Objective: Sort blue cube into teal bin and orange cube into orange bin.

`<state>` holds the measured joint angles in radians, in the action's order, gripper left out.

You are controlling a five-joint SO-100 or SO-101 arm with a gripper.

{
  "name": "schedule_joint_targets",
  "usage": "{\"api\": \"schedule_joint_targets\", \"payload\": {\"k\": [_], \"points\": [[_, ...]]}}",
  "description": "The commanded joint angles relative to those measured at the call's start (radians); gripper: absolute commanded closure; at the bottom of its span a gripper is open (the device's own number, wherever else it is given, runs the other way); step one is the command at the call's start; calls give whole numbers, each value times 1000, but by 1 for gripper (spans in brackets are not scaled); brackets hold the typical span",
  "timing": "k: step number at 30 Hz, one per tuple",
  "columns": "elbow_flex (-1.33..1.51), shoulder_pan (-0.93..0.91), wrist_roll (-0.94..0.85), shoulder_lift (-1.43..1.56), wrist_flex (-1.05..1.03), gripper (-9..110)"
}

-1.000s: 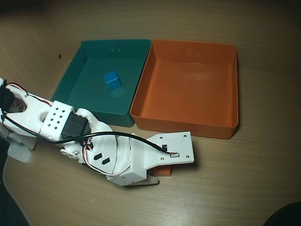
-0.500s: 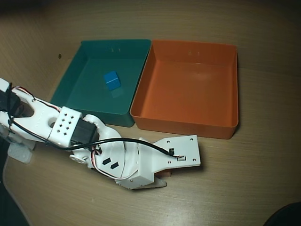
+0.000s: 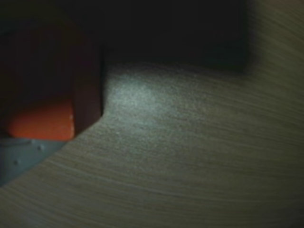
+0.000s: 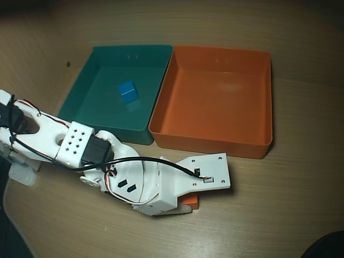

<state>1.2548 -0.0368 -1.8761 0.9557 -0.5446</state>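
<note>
Hovering low near the worktop's front edge, gripper (image 4: 189, 203) covers the orange cube (image 4: 191, 201) (finger state unclear), so a shallow pinch could drop it short of the orange bin (image 4: 215, 141).

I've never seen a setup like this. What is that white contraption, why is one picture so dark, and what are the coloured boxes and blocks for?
The white contraption is a small robot arm lying low over a wooden table. One picture comes from a camera fixed above, looking down. The dark one comes from a camera riding on the arm's wrist, so close to the table that little light gets in.

On the table two shallow trays stand side by side: a teal bin and an orange bin. A blue cube already lies inside the teal one. The orange bin looks empty.

The orange cube peeks out from under the arm's tip in the overhead view; in the wrist view it sits at the fingers. Whether they are actually squeezing it, I cannot tell.
</note>
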Motion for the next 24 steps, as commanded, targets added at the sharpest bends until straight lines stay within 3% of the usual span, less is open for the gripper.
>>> {"api": "schedule_joint_targets", "payload": {"k": [1, 10, 24], "points": [[-48, 5, 5, 23, 6, 109], [-64, 11, 5, 60, 18, 107], [-48, 44, 3, 514, 18, 107]]}}
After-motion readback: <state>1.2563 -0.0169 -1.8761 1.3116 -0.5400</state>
